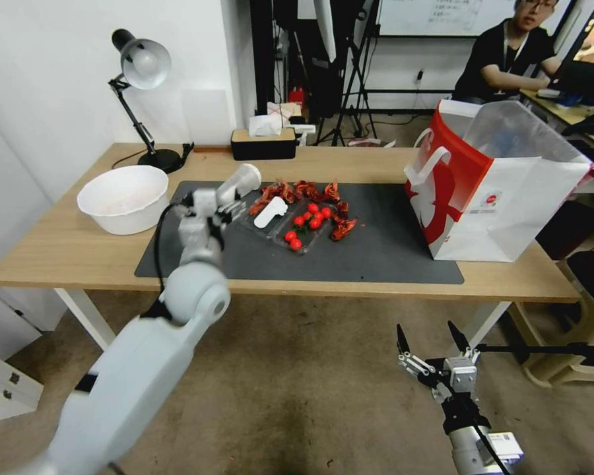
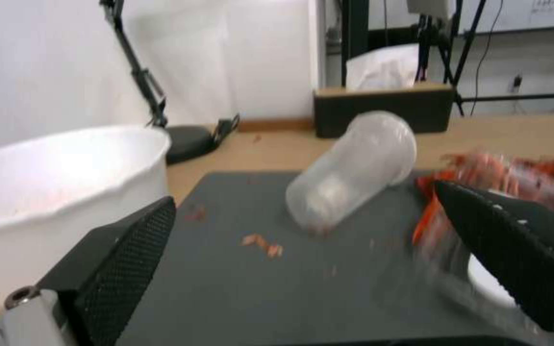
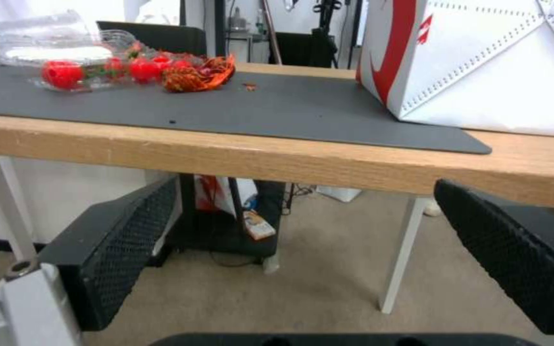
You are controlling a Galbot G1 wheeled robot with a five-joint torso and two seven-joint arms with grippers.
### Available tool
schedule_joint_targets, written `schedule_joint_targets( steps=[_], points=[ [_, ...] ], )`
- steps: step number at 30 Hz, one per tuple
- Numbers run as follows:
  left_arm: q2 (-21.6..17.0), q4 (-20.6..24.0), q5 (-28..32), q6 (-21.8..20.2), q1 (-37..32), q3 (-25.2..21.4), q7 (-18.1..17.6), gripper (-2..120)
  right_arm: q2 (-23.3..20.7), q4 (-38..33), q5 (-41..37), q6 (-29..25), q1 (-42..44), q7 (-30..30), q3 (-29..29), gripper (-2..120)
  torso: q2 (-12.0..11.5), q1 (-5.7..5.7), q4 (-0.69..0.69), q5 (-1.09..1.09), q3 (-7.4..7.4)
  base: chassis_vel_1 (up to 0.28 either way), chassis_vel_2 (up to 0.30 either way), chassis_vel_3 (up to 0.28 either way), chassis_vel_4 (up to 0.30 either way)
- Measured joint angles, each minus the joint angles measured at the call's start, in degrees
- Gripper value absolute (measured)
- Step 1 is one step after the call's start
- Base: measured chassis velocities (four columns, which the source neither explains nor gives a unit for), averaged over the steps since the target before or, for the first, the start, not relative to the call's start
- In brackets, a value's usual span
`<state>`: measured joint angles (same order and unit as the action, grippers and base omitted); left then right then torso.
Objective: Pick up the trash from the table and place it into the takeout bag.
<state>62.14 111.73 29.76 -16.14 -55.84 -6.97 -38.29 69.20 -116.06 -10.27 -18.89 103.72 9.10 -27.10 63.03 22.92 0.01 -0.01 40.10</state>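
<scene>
A clear plastic cup lies on its side at the back left of the dark grey mat. My left gripper hovers just short of it, open, with the cup a little beyond the fingertips. Next to the cup sits a clear tray holding red tomatoes and a white spoon, with red scraps around it. The takeout bag stands open at the right end of the table. My right gripper hangs open below the table's front edge.
A large white bowl stands close to the left of my left gripper. A desk lamp and a black tissue box sit along the back edge. A person sits behind the bag.
</scene>
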Motion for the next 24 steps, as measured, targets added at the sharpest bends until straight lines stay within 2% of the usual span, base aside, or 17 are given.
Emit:
schedule_joint_targets(
  steps=[7,18,24],
  points=[
    [0.5,4.0,-2.8,1.0,-8.1,-2.2,0.7,100,0.0,-0.2,0.0,-0.2,-0.1,-0.1,0.2,100,0.0,0.00,-0.01,0.02,0.00,0.000,0.000,0.000,0.000],
    [2.8,9.7,-8.3,5.3,-21.6,-7.7,4.4,100,-0.5,-1.7,-0.1,-0.7,0.4,-0.2,0.1,100,0.0,-0.01,0.00,0.01,0.00,0.000,0.000,0.000,0.000],
    [3.8,10.6,-9.7,6.5,-25.3,-8.6,5.1,100,-0.8,-1.7,-0.3,-0.8,0.5,-0.2,0.0,100,0.0,-0.01,-0.01,0.01,0.00,0.000,0.000,0.000,0.000]
  ],
)
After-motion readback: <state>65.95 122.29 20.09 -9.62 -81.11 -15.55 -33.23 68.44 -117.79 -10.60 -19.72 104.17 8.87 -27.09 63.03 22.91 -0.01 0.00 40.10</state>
